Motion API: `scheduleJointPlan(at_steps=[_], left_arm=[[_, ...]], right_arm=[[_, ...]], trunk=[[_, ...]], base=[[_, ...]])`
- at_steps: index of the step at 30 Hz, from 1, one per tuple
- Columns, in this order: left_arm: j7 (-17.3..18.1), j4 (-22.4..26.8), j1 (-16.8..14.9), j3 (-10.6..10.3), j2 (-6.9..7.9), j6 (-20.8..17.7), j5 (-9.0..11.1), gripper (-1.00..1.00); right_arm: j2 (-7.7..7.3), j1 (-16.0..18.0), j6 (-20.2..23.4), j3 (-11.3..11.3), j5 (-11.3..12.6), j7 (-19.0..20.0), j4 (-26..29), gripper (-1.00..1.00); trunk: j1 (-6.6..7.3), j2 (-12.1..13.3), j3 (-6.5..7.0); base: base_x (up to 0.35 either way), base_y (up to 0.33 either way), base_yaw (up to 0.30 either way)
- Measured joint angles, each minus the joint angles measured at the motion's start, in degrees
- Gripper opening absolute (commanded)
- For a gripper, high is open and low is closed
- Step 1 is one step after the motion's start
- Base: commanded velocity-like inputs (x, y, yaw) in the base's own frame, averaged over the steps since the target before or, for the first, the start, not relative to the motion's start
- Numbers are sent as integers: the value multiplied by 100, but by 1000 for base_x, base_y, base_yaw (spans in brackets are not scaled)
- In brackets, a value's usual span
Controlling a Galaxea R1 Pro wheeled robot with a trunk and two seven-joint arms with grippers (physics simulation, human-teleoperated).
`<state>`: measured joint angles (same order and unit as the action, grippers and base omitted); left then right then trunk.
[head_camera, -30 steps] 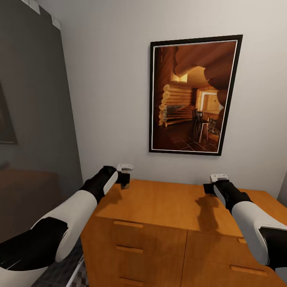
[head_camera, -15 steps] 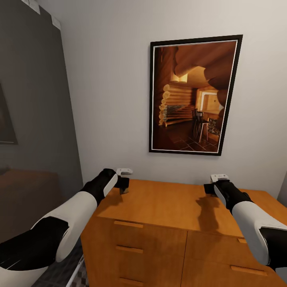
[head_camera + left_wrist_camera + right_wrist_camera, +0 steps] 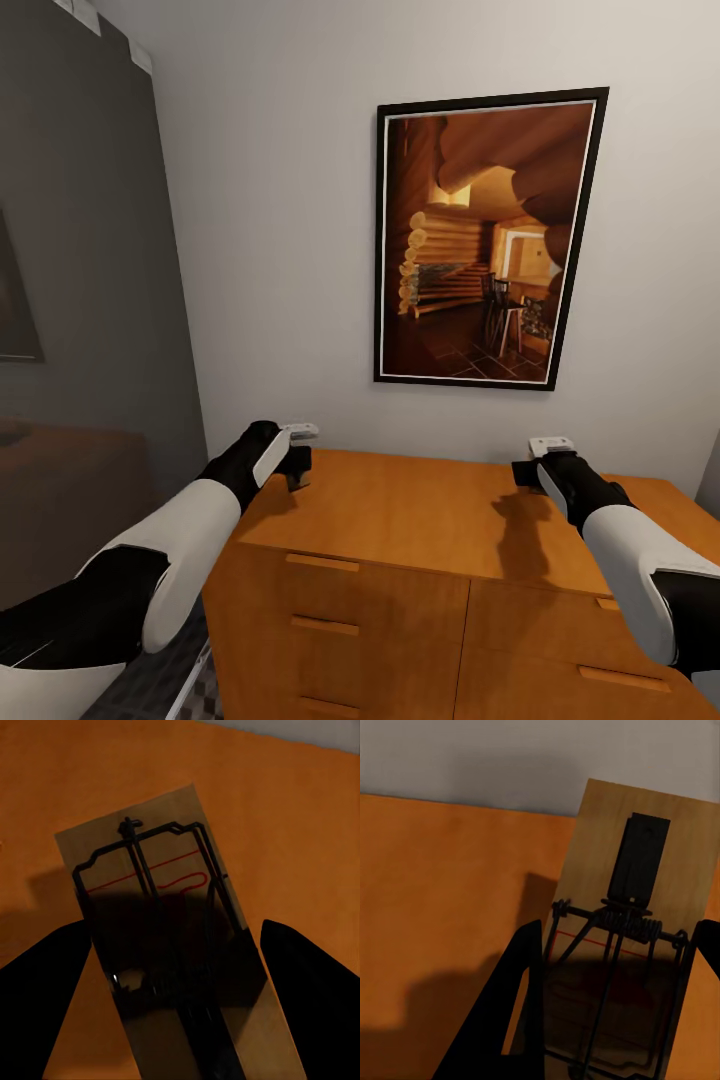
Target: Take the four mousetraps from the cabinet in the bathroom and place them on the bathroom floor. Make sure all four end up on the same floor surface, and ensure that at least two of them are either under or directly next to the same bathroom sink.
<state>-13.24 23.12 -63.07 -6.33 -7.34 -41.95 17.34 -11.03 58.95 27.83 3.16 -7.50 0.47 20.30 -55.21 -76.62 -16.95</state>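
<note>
2 mousetraps visible, 1 per wrist cam: flat rect. wood boards w/ dark wire springs, thin red printed lines on each. No readable text or brands anywhere. Left gripper [image 3: 297, 462], mid-left of head frame, pinches mousetrap [image 3: 165, 945] between 2 dark fingers [image 3: 45, 997] above cabinet [image 3: 420, 520] top. Right gripper [image 3: 530, 470], mid-right, clamps 2nd mousetrap [image 3: 622, 945], same way. Cabinet: smooth orange-brown wood, flat top, 5 bar handles in view, lower half of head frame. 1 black-framed log-cabin picture [image 3: 485, 235] on pale wall, upper centre.
</note>
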Motion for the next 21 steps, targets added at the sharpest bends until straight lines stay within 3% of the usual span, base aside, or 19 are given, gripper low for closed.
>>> scheduleJointPlan(at_steps=[21], left_arm=[[54, -12, 0, -29, 15, 41, -3, -100]], right_arm=[[9, 0, -11, 0, 9, 1, 0, -100]], trunk=[[0, 0, 0]], base=[[0, 0, 0]])
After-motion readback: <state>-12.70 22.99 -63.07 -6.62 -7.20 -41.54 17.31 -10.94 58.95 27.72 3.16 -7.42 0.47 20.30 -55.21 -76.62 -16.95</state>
